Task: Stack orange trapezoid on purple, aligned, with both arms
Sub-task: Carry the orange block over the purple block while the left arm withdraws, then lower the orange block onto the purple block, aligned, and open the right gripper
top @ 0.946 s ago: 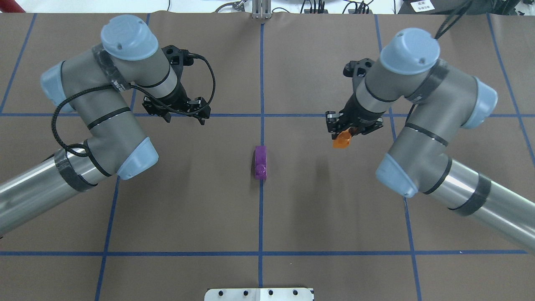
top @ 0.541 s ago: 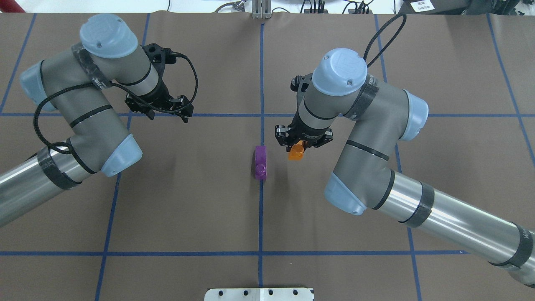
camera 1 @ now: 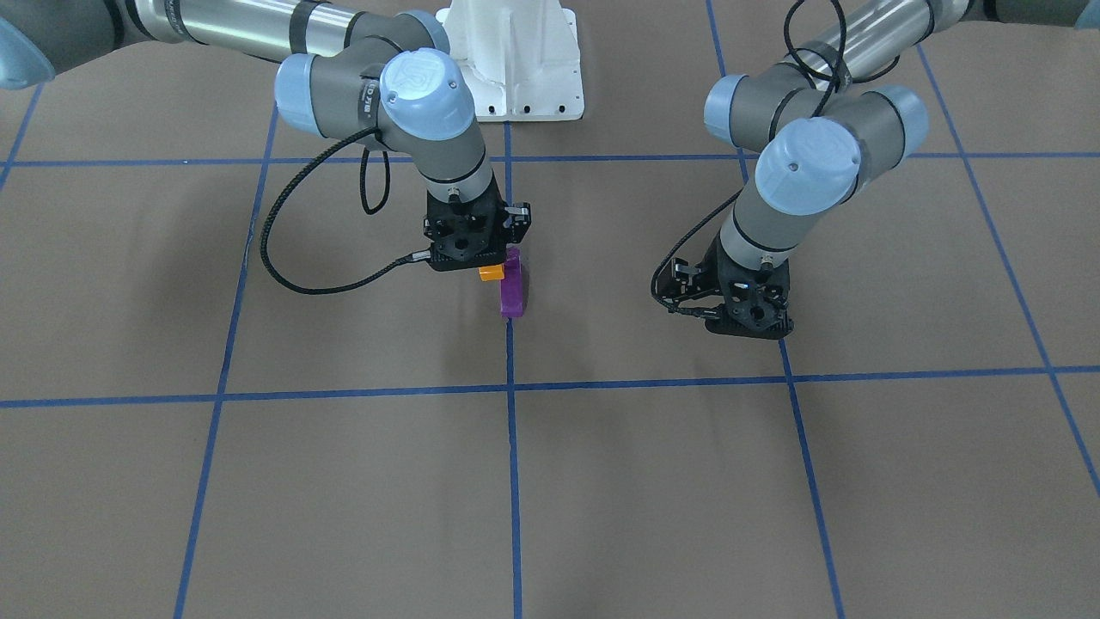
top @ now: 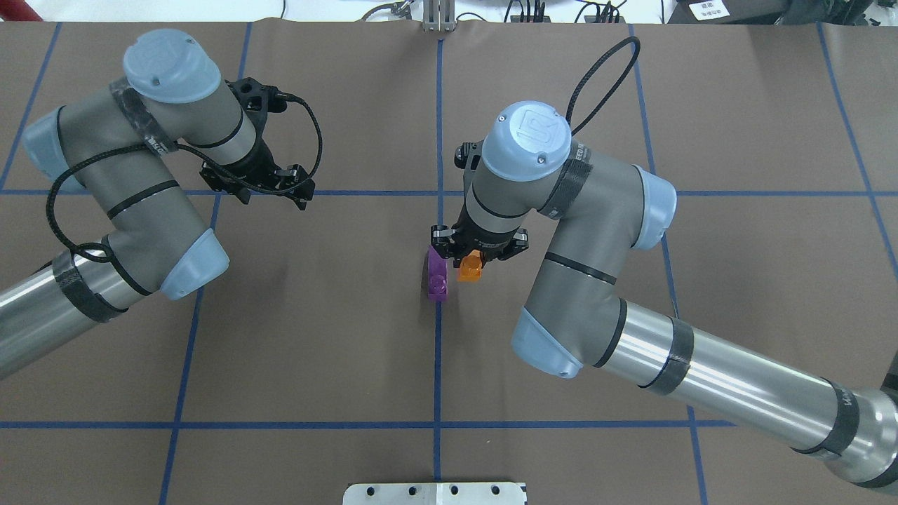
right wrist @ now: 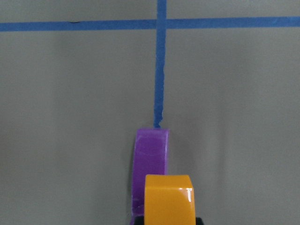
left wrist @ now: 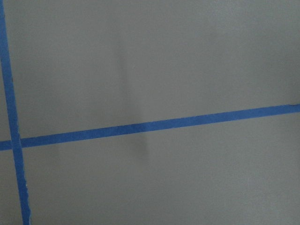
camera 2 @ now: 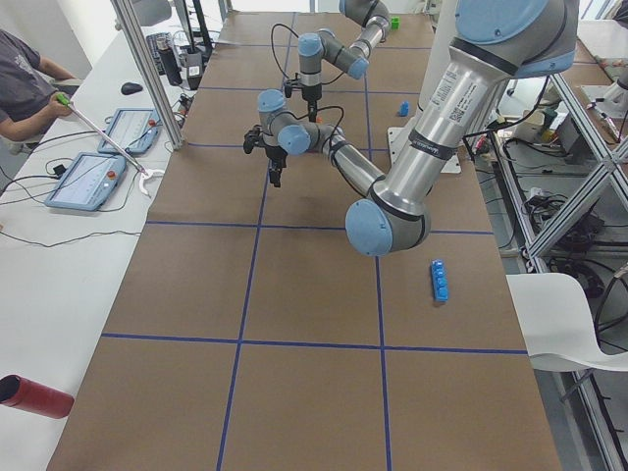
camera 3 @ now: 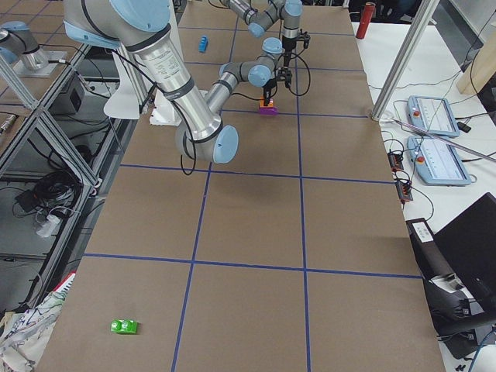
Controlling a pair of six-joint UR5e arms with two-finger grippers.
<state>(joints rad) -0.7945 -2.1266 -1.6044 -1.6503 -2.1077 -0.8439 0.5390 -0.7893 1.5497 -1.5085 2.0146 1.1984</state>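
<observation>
Purple (right wrist: 150, 159) half behind orange trapezoid (right wrist: 168, 199)

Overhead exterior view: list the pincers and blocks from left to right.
left pincer → purple block → orange trapezoid. The right pincer is left out: it holds the orange trapezoid and spans above both blocks, so its place in the order is unclear.

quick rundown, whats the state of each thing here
right gripper: shut on the orange trapezoid
orange trapezoid: held off the table, not yet on the purple
purple: lying on the table, ungripped
left gripper: open, empty
</observation>
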